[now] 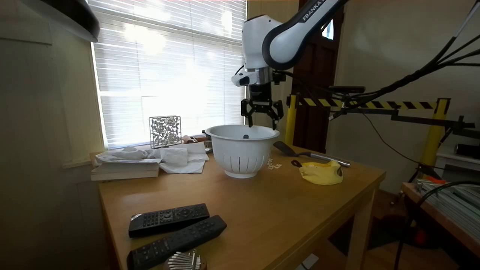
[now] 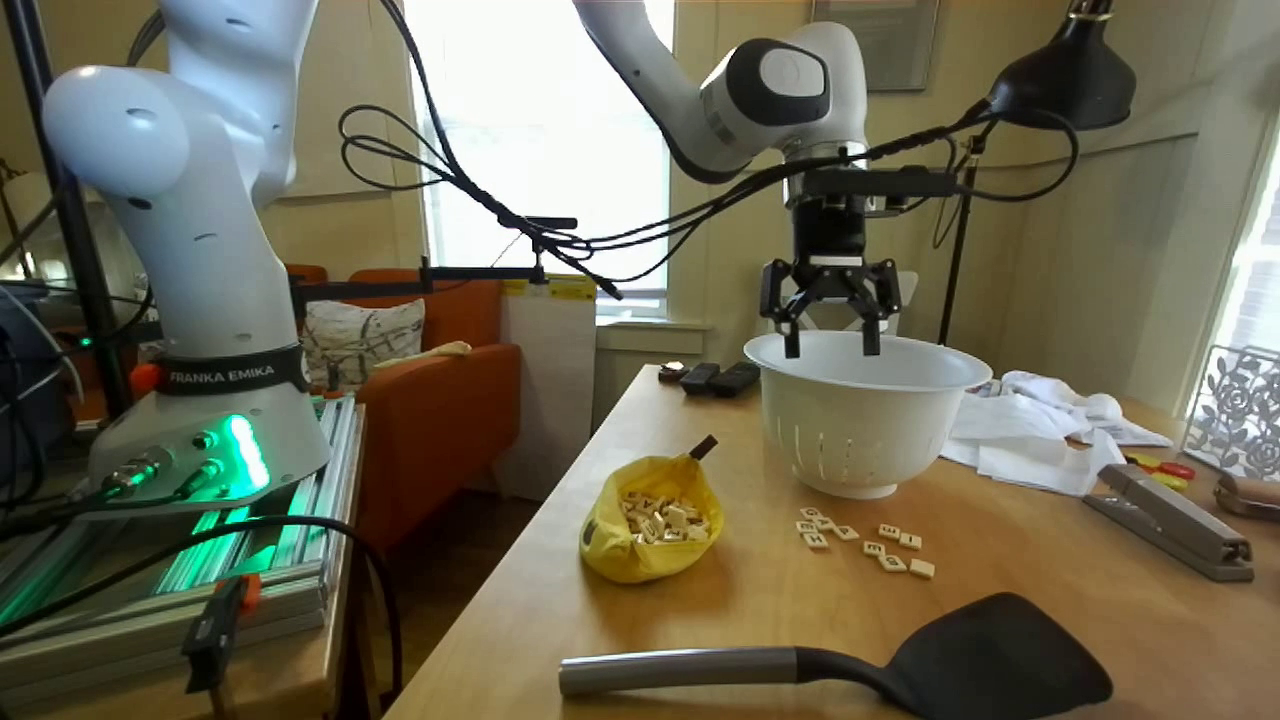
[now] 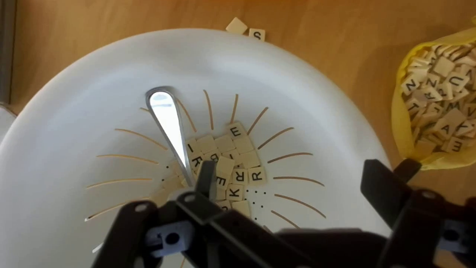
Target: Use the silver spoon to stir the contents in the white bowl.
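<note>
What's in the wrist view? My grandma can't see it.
A silver spoon rests inside a white bowl with letter tiles, and the robot's open jaws show in front. A yellow bag of more tiles is at the right edge.

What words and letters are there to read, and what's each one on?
"FRANKA EMIKA": the robot's base.
"FRANKA", then a cut-off letter: the robot's arm.
"R", "K", "E", "B": tiles in the white bowl.
"S": a tile on the table.
"U", "A", "E": tiles in the yellow bag.
Too small or blurred: button marks on the remotes, many other tiles.
</note>
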You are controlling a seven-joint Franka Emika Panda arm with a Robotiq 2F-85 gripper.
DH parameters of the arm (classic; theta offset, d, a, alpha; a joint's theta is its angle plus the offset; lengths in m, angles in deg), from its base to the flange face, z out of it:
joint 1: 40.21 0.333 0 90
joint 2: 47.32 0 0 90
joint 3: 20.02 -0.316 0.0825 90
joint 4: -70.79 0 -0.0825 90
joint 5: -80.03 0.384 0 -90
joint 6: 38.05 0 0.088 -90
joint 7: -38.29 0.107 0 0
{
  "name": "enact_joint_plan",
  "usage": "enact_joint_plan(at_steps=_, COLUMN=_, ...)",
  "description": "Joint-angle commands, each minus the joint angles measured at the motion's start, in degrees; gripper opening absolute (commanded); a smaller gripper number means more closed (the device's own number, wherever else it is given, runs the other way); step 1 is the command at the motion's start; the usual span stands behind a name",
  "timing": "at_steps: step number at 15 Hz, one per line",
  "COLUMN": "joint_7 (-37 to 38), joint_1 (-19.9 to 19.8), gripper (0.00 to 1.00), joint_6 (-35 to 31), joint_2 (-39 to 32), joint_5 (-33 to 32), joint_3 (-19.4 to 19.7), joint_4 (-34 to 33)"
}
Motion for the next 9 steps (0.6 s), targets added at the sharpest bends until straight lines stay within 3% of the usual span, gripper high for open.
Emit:
enact_joint_plan(at_steps=1, joint_7=-5.42, joint_1=-1.37, gripper=1.0, joint_6=-4.09, joint_2=-0.07, joint_5=0.56, joint_3=-1.16, joint_4=1.17)
enact_joint_plan(at_steps=9, joint_7=-7.14, joint_1=0.27, gripper=1.0, joint_6=-6.43, joint_2=-3.4, joint_5=-1.02, joint_3=-0.59, joint_4=-1.75)
